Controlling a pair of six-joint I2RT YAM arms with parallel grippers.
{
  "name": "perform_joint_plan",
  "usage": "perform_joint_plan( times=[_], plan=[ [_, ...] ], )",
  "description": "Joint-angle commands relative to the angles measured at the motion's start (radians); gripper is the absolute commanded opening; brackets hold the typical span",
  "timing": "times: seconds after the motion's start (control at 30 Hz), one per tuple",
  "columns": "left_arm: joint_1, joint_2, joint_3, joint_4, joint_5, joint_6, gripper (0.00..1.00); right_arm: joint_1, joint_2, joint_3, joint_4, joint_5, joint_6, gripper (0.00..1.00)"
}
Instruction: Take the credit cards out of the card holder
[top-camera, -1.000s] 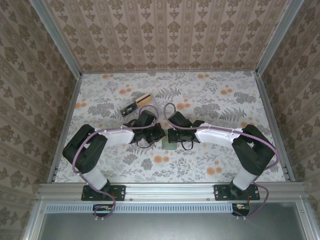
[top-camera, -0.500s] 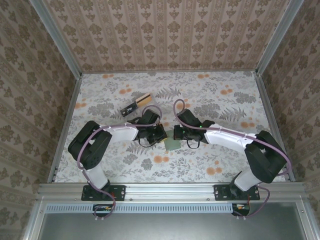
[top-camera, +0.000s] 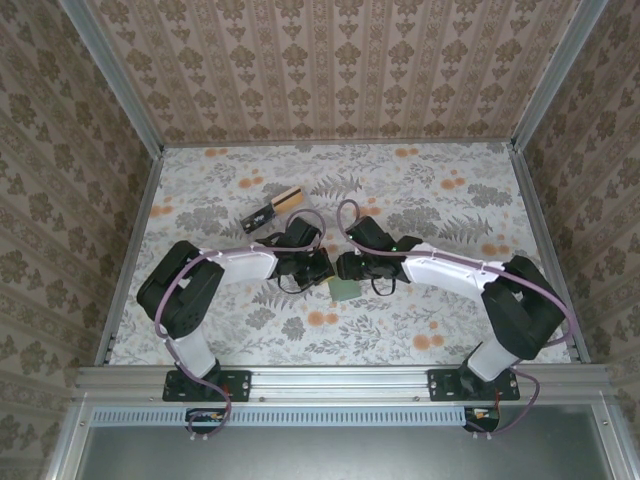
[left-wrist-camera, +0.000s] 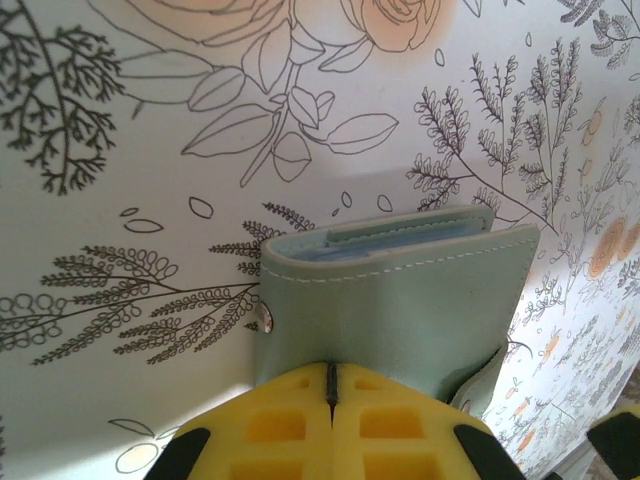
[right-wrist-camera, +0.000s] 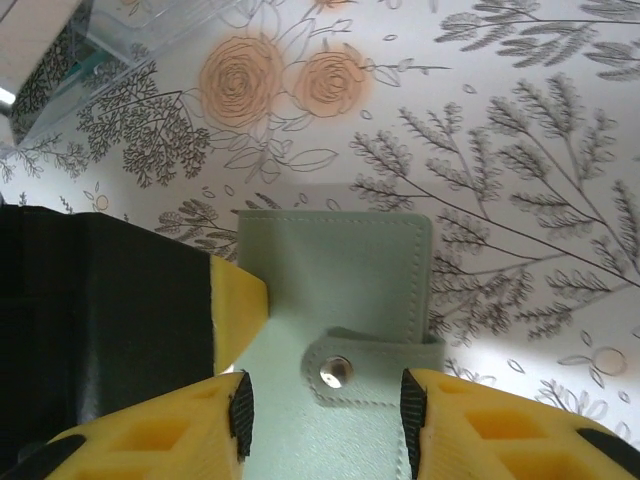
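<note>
The grey-green card holder (top-camera: 345, 290) lies folded on the floral table between my two grippers. In the left wrist view the card holder (left-wrist-camera: 400, 300) shows a blue-grey lining along its far edge. My left gripper (left-wrist-camera: 330, 372) is shut, its yellow tips resting against the holder's near side. I cannot tell if a flap is pinched. My right gripper (right-wrist-camera: 325, 410) is open and low over the card holder (right-wrist-camera: 340, 260), one finger either side of the strap and metal snap (right-wrist-camera: 335, 372). The credit cards are in the clear plastic box at the back left.
A clear plastic box (right-wrist-camera: 100, 50) stands beyond the holder. In the top view a dark item (top-camera: 261, 216) and a tan oblong (top-camera: 288, 197) lie at the back left. Metal rails (top-camera: 130, 250) and patterned walls bound the table.
My right gripper has opened from shut and swung back left over the holder after drifting right. The left gripper stayed shut against the holder.
</note>
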Motion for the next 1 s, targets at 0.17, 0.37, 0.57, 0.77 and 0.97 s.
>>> perform_joint_plan(
  times=[0.17, 0.37, 0.57, 0.77, 0.97],
  plan=[
    [0.017, -0.053, 0.004, -0.072, -0.048, 0.054, 0.00, 0.047, 0.104, 0.090, -0.108, 0.052, -0.118, 0.44],
    [0.018, -0.030, -0.011, -0.039, -0.032, 0.037, 0.00, 0.065, 0.154, 0.100, -0.133, 0.087, -0.152, 0.47],
    [0.019, -0.029, -0.015, -0.037, -0.032, 0.039, 0.00, 0.076, 0.171, 0.105, -0.160, 0.155, -0.172, 0.44],
    [0.020, -0.031, -0.007, -0.033, -0.024, 0.043, 0.00, 0.076, 0.189, 0.101, -0.155, 0.148, -0.162, 0.17],
    [-0.002, -0.050, 0.031, -0.033, -0.008, 0.060, 0.00, 0.076, 0.171, 0.092, -0.142, 0.116, -0.148, 0.00]
  ],
)
